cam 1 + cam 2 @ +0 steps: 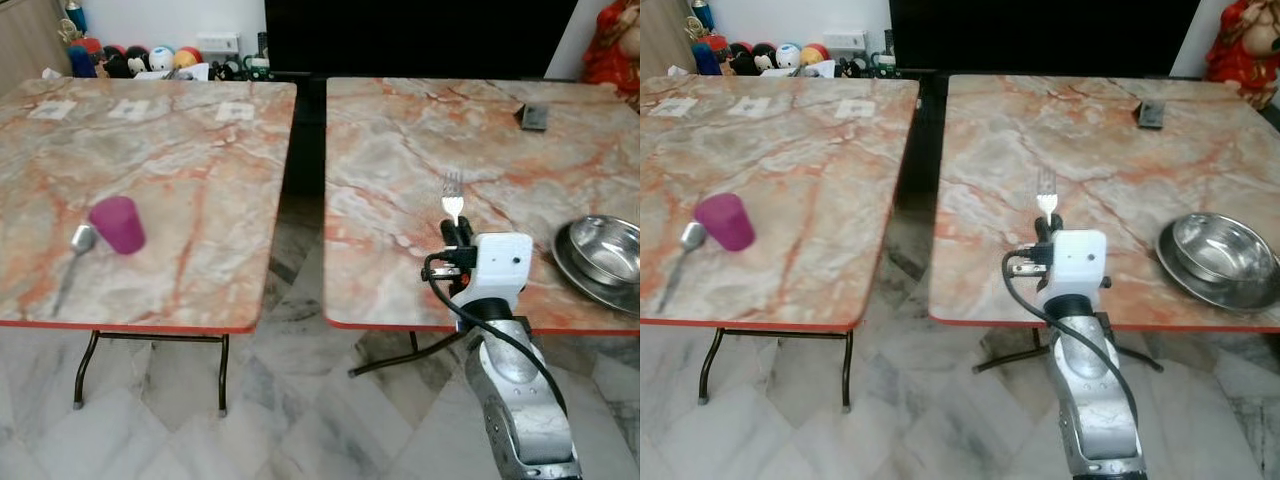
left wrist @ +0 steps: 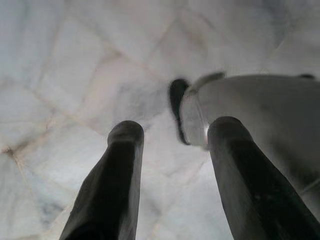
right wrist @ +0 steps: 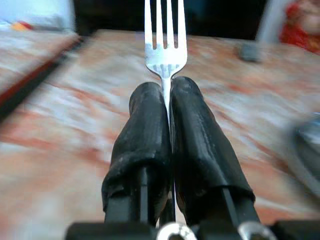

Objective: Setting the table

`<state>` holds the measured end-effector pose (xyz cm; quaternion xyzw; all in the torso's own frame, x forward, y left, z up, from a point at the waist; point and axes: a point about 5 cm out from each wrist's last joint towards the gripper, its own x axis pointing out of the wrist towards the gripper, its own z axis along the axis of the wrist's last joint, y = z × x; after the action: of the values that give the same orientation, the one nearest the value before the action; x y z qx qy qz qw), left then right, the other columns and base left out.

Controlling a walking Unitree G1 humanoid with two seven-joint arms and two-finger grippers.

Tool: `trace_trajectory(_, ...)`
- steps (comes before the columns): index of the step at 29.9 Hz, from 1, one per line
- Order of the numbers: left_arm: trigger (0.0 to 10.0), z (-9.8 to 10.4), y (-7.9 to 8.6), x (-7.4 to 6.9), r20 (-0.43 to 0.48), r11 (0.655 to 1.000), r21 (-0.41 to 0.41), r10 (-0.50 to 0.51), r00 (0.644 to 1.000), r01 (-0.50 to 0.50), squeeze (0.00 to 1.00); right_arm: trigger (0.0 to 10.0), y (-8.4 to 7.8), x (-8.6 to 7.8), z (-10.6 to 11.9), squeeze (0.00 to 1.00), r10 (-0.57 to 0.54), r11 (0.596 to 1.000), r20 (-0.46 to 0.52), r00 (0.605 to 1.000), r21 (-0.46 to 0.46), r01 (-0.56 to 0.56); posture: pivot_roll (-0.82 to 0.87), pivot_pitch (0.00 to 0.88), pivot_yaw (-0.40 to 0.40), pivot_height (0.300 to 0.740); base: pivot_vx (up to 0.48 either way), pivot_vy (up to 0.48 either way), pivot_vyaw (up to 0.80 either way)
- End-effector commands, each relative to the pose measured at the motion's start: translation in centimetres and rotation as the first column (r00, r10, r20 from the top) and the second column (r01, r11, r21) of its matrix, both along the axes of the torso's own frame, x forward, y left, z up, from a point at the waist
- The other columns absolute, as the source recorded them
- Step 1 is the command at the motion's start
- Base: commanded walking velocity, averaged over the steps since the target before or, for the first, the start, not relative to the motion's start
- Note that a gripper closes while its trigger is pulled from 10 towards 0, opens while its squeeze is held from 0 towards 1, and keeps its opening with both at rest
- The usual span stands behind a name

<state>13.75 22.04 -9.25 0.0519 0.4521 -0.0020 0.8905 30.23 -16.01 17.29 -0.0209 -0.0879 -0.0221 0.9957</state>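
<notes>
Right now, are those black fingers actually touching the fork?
Touching. In the right wrist view, the right gripper has both black fingers pressed flat against the fork neck, no gap visible.

A silver fork (image 1: pixel 453 195) is held about level, tines at twelve o'clock, over the right table's (image 1: pixel 400 130) near edge, with a steel bowl (image 1: pixel 603 248) on a plate (image 1: pixel 580 275) at its three o'clock and a magenta cup (image 1: pixel 118 224) touching a spoon (image 1: pixel 74 256) at nine.

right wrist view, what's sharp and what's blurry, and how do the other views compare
Right wrist view: the fork and the right gripper pinching it are sharp; the table behind is smeared. Left wrist view: the left gripper is soft, over dim marble floor. Eye views: fairly crisp and evenly lit.
</notes>
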Motion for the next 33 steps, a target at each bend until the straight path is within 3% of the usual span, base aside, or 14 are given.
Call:
trace_trajectory(1, 10.0, -0.4, -0.3, -0.8, -0.030, 1.000, -0.007, -0.018, 0.999, 0.018, 0.00, 10.0, -0.4, 0.0, 0.5, 0.00, -0.023, 1.000, 0.023, 0.999, 0.012, 0.022, -0.04, 0.152, -0.012, 0.740, 0.000, -0.446, 0.00)
trace_trajectory(22, 10.0, -0.3, -0.5, -0.3, -0.025, 0.999, -0.006, -0.034, 0.999, 0.034, 0.00, 10.0, -1.2, 0.1, 0.4, 0.00, -0.069, 0.998, 0.020, 0.997, 0.008, 0.069, -0.05, 0.127, -0.008, 0.740, 0.000, -0.446, 0.00)
trace_trajectory(33, 10.0, -0.2, -1.1, 0.1, -0.015, 0.999, -0.021, -0.024, 1.000, 0.024, 0.00, 10.0, -1.8, 0.3, 0.6, 0.00, -0.100, 0.995, 0.023, 0.995, 0.013, 0.100, -0.05, 0.131, -0.012, 0.740, 0.000, -0.045, 0.00)
